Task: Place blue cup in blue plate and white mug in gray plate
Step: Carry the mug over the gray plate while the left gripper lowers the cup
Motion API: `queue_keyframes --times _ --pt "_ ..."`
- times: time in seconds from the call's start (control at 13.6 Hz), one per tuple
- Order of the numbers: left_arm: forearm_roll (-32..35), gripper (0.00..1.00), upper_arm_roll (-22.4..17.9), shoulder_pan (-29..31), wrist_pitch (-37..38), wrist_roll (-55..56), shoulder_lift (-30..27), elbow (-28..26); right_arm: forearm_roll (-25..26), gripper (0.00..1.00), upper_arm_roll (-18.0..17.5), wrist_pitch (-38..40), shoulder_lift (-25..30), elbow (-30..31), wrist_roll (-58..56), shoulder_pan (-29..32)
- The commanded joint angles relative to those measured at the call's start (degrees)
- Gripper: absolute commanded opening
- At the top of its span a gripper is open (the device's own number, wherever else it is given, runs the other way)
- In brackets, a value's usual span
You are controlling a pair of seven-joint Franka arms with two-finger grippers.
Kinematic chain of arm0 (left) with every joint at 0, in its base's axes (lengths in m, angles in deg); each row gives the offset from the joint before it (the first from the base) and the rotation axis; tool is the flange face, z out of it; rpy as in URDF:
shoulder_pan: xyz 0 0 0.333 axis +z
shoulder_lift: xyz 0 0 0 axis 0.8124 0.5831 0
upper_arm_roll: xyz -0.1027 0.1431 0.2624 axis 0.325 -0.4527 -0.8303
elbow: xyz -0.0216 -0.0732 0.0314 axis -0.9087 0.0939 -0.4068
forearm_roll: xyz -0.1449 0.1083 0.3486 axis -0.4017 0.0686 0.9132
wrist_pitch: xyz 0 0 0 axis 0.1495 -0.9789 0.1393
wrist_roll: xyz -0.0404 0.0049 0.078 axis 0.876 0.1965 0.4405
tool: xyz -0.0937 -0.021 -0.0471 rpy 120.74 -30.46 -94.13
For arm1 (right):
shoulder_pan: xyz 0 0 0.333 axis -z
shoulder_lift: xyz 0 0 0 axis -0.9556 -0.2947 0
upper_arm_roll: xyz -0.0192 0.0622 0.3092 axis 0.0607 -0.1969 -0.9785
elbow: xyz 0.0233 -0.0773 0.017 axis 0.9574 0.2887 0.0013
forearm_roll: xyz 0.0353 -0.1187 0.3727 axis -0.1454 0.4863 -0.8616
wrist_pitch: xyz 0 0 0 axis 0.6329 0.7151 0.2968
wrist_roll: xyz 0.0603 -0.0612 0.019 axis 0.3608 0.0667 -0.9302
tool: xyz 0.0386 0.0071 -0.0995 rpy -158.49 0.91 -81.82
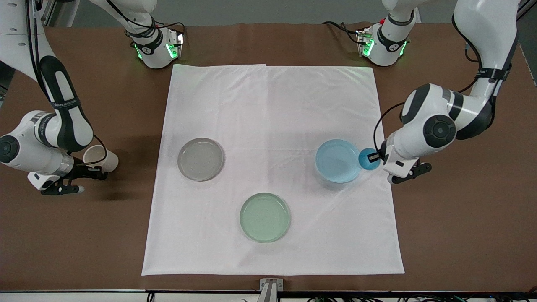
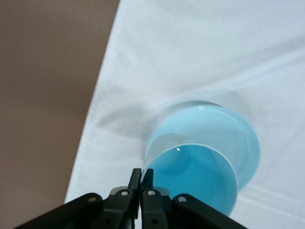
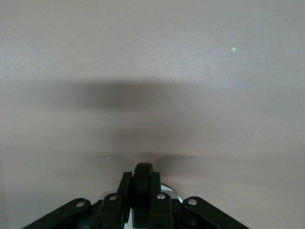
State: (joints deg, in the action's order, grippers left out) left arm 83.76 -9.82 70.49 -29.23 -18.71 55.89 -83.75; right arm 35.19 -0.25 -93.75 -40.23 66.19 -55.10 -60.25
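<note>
The left tool (image 1: 374,158) is closed on the rim of the blue cup (image 1: 368,159), carrying it over the rim of the blue plate (image 1: 335,161) near the white cloth's (image 1: 272,126) edge. The right tool (image 1: 94,166) pinches the white mug (image 1: 100,158) by its dark handle over bare brown bench (image 1: 461,230) at the right arm's end. The gray plate (image 1: 200,159) and a pale green plate (image 1: 265,217) lie on the cloth.

Front view: high, facing both arm bases across the table (image 1: 461,235). Wrist views: close, looking past own fingers. Blue plate (image 1: 335,161) (image 2: 238,138) shared with left wrist view.
</note>
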Motion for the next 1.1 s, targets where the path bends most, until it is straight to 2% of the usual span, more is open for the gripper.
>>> queue_keyframes --times 0.0,0.22,0.44,0.66,0.81,1.03 --pt "1.2 0.0 3.7 0.5 0.4 4.9 -2.0 -2.7 0.6 0.01 -1.3 10.6 4.3 -3.1 0.1 -1.3" --pt "1.2 0.0 4.8 -0.8 0.2 5.0 -1.5 -3.6 0.5 0.0 -1.2 16.9 8.0 -5.7 4.7 -7.8" --pt "1.2 0.0 4.8 -2.1 0.1 5.2 -1.3 -3.7 0.3 0.0 -1.3 18.7 8.6 -5.3 20.1 -17.9" --pt "1.2 0.0 4.8 -3.9 0.2 6.8 -1.1 -3.7 -1.1 0.0 -1.4 15.6 8.0 -5.3 26.4 -24.4" --pt "1.3 0.0 4.8 -4.3 0.2 6.8 -0.8 -3.7 -4.6 0.0 -1.3 12.4 6.3 -5.3 28.0 -27.4" --pt "1.3 0.0 4.8 -5.3 -0.1 6.8 0.3 -3.8 -5.1 0.0 -1.3 7.8 3.6 -5.1 32.8 -30.8"
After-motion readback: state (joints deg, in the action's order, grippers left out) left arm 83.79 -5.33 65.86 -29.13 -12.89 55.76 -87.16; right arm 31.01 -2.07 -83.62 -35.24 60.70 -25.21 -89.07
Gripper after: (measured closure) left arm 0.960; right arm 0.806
